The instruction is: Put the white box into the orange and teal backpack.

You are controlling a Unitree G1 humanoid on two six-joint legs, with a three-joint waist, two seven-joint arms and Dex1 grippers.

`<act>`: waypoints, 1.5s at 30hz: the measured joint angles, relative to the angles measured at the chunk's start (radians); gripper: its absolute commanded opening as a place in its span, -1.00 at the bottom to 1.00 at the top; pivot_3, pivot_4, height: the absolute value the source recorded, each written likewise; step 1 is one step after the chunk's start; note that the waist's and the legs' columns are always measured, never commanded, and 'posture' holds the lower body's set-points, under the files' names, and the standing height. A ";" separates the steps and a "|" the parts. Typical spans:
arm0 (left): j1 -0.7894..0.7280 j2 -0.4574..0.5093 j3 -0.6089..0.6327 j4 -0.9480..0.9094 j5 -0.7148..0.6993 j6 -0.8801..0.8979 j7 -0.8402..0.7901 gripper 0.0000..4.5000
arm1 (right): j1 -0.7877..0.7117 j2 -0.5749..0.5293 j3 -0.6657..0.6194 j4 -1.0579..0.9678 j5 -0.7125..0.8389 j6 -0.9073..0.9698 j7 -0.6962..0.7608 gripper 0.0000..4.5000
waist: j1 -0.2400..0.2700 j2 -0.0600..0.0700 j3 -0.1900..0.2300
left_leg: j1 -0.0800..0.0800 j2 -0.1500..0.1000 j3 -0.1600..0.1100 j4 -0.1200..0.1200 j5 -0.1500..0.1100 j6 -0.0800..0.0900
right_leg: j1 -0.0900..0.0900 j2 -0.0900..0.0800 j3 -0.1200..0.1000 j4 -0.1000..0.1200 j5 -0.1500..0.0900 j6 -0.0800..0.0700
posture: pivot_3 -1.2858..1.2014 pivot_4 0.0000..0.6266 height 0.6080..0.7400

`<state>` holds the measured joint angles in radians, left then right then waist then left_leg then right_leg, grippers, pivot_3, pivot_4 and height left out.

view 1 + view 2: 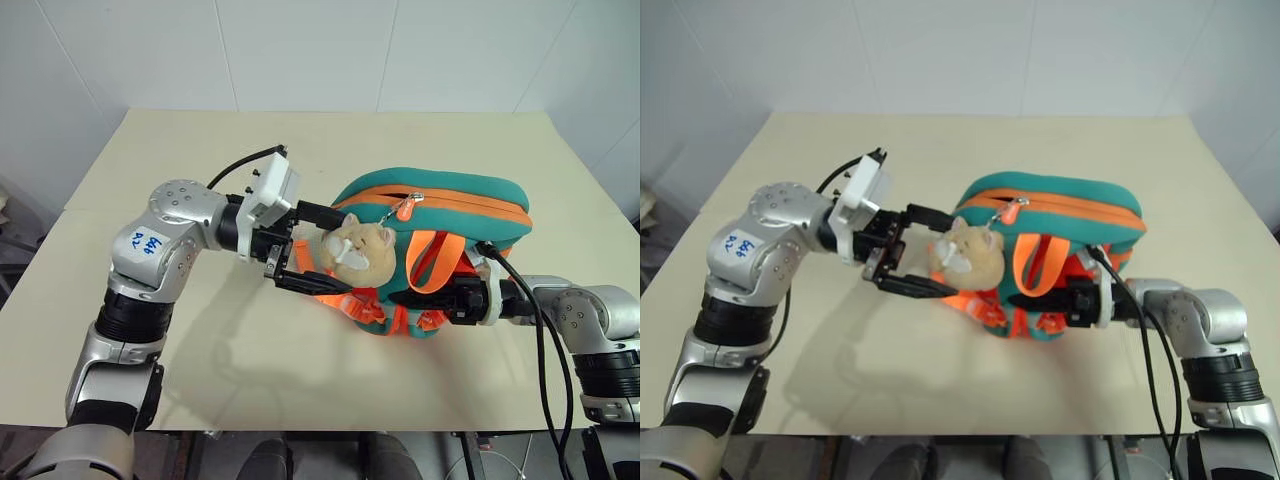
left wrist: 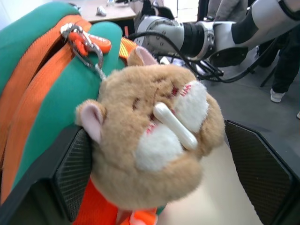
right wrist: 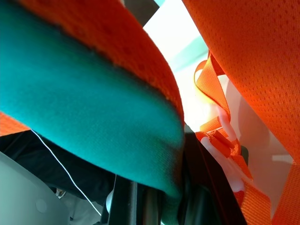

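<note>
The orange and teal backpack [image 1: 440,205] lies on the table with its orange zipper band running along the top. A tan plush cat-face charm [image 1: 358,250] hangs from the zipper pull [image 2: 86,44] at its left end. My left gripper [image 1: 340,252] comes in level from the left and stands open, one finger [image 2: 70,173] on each side of the charm [image 2: 154,140]. My right gripper [image 1: 445,300] is shut on the backpack's teal lower edge [image 3: 93,112] among the orange straps [image 3: 220,136]. The white box is out of view.
The beige table [image 1: 200,350] has free room to the left, behind and in front of the backpack. Black cables [image 1: 545,350] loop off my right wrist near the table's front right edge. A person's shoe [image 2: 279,95] stands on the floor beyond the table.
</note>
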<state>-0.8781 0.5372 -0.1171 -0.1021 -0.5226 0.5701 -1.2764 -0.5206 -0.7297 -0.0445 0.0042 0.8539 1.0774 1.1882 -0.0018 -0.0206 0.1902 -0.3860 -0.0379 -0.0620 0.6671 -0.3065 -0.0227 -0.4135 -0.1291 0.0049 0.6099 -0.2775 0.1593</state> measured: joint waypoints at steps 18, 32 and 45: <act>-0.103 0.121 0.045 0.217 0.029 -0.108 -0.043 -0.72 | 0.006 0.010 -0.001 -0.007 0.003 0.000 -0.014 -0.77 | -0.001 0.000 0.000 | 0.000 0.000 0.000 0.000 0.000 0.000 | 0.000 0.000 0.000 0.000 0.000 0.000 | 0.03 -0.52 1.00; -0.296 0.146 0.036 0.809 0.216 -0.381 -0.145 -0.72 | 0.016 0.010 -0.014 -0.040 0.035 0.013 -0.036 -0.77 | -0.001 0.000 0.000 | 0.000 0.000 0.001 0.000 0.000 0.001 | 0.000 0.000 -0.001 0.000 0.000 0.000 | 0.03 -0.52 1.00; -0.349 -0.045 0.038 1.170 0.333 -0.514 -0.096 -0.72 | 0.060 0.008 -0.053 -0.078 0.070 0.042 -0.080 -0.77 | 0.000 0.000 0.000 | 0.000 0.000 0.002 0.000 0.000 0.001 | 0.000 0.000 -0.001 0.001 0.000 0.000 | 0.03 -0.52 1.00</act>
<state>-1.2275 0.4925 -0.0790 1.0679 -0.1893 0.0557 -1.3720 -0.4610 -0.7214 -0.0976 -0.0740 0.9237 1.1189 1.1080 -0.0021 -0.0209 0.1901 -0.3864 -0.0381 -0.0603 0.6670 -0.3067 -0.0214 -0.4140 -0.1289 0.0041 0.6105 -0.2772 0.1594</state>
